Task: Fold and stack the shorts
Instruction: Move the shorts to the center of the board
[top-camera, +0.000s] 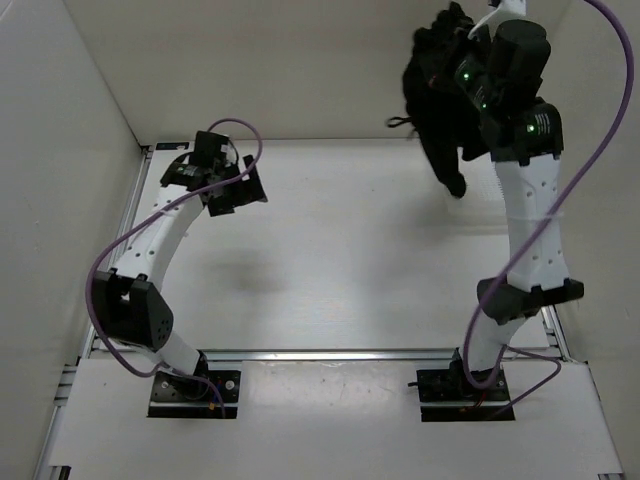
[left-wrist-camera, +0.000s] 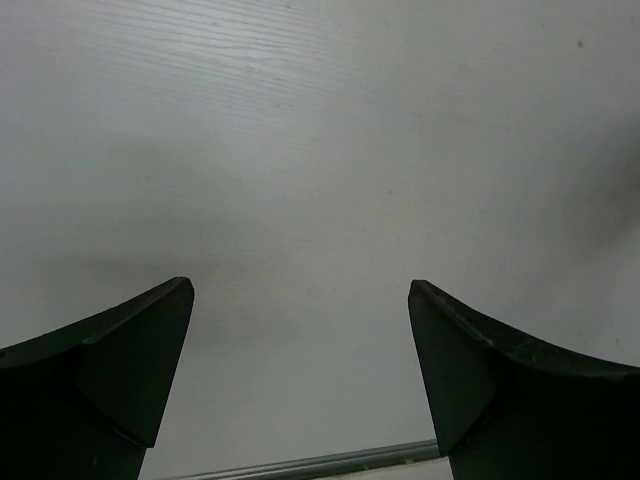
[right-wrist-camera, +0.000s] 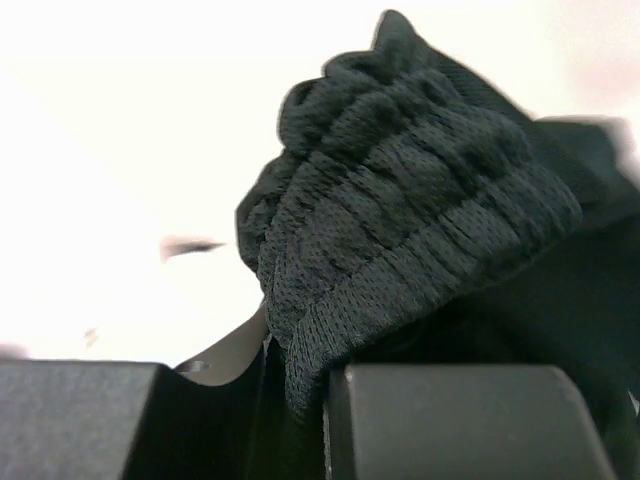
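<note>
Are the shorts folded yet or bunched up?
Bunched, not folded: the shorts hang crumpled from the right gripper, gathered fabric pinched between its jaws.

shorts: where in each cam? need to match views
Top external: shorts at upper right, hanging down.
Left wrist: not in it.
Right wrist: centre, bunched waistband clamped in the right gripper.
Shared landmark: that right gripper, holding the fabric in both the top and right wrist views.

White tabletop (top-camera: 350, 260), pale walls (top-camera: 280, 60), probably metal rail (top-camera: 330, 354)
</note>
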